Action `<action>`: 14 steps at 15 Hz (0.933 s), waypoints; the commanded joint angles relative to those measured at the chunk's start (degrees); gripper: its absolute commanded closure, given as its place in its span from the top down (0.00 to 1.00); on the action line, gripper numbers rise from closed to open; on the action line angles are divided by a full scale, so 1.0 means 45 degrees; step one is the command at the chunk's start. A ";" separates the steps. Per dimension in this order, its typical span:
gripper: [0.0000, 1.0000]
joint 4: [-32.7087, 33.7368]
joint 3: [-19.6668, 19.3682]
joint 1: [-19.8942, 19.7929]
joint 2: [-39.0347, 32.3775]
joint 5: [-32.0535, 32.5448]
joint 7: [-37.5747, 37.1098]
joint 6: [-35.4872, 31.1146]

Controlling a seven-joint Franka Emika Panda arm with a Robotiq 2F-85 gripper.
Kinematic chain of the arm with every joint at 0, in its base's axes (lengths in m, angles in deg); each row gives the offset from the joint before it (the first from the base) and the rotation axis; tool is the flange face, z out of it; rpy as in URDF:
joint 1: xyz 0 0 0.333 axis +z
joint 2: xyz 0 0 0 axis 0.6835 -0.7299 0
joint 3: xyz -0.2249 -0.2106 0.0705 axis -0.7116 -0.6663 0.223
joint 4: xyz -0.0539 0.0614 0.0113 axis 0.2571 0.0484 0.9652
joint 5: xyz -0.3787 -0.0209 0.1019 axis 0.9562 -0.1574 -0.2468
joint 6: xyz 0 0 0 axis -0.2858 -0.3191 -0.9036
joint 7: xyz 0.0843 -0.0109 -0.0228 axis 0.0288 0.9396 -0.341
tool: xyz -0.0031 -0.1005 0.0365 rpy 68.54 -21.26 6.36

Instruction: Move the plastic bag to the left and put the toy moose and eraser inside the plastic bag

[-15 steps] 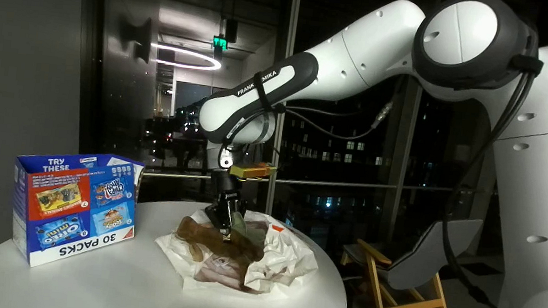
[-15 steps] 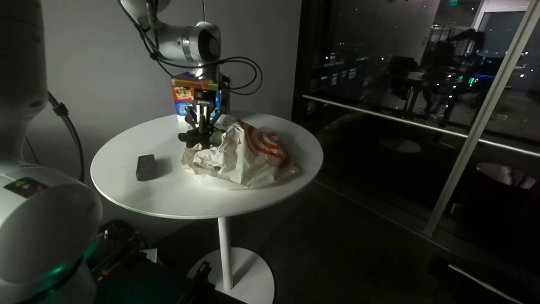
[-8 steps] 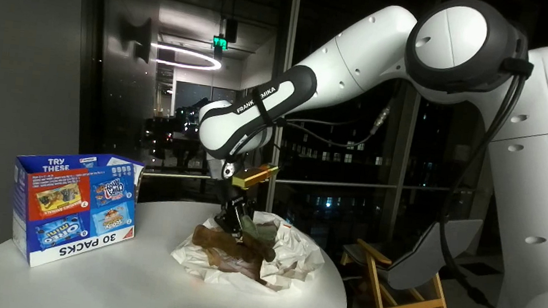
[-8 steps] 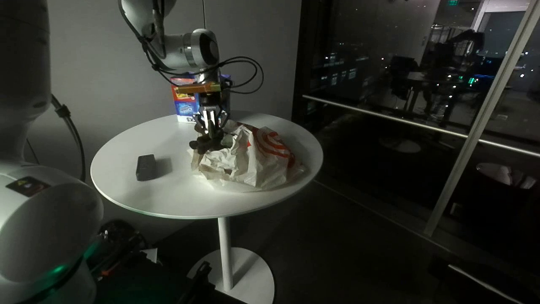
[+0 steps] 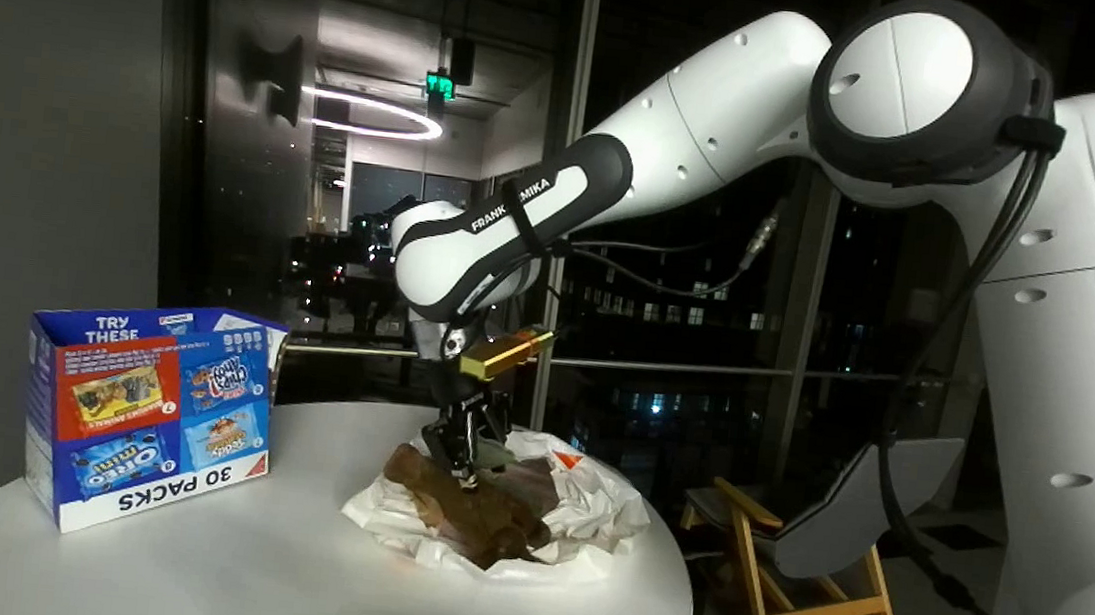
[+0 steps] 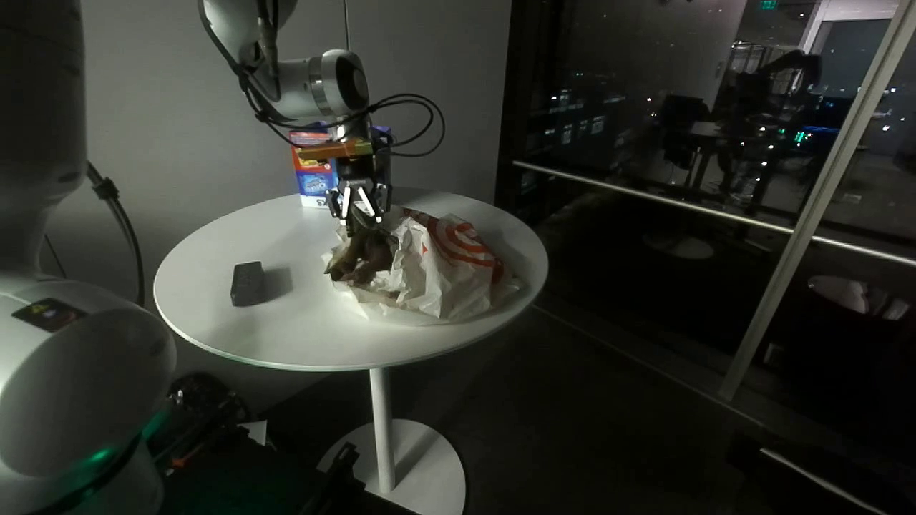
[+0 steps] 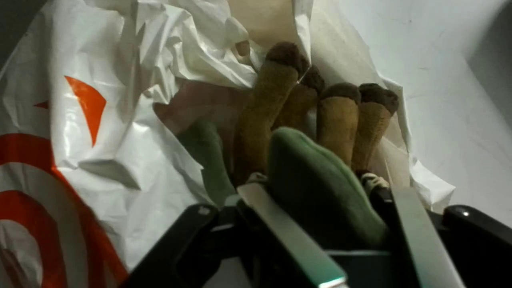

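Straddling a green part of the toy moose (image 5: pixel 470 513), which lies in the plastic bag's (image 6: pixel 436 279) mouth, the tool (image 7: pixel 315 182) stands with jaws spread; the eraser (image 6: pixel 247 285) rests apart from the bag.

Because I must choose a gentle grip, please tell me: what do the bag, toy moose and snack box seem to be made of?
Bag: probably thin plastic; glossy, with bright highlights along sharp crinkles.
Toy moose: seems plush fabric; matte, soft-looking, slightly fuzzy limb ends; filling hidden.
Snack box: likely cardboard; smooth printed finish, flat panels, straight folded edges.
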 commanded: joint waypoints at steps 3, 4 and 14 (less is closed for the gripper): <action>1.00 -0.0066 0.0231 -0.0165 0.0752 -0.1442 0.1573 0.0108; 1.00 -0.0121 0.0329 -0.0249 0.0985 -0.1997 0.2179 0.0220; 1.00 -0.1550 0.1284 -0.0087 0.1762 -0.5494 0.8179 0.0891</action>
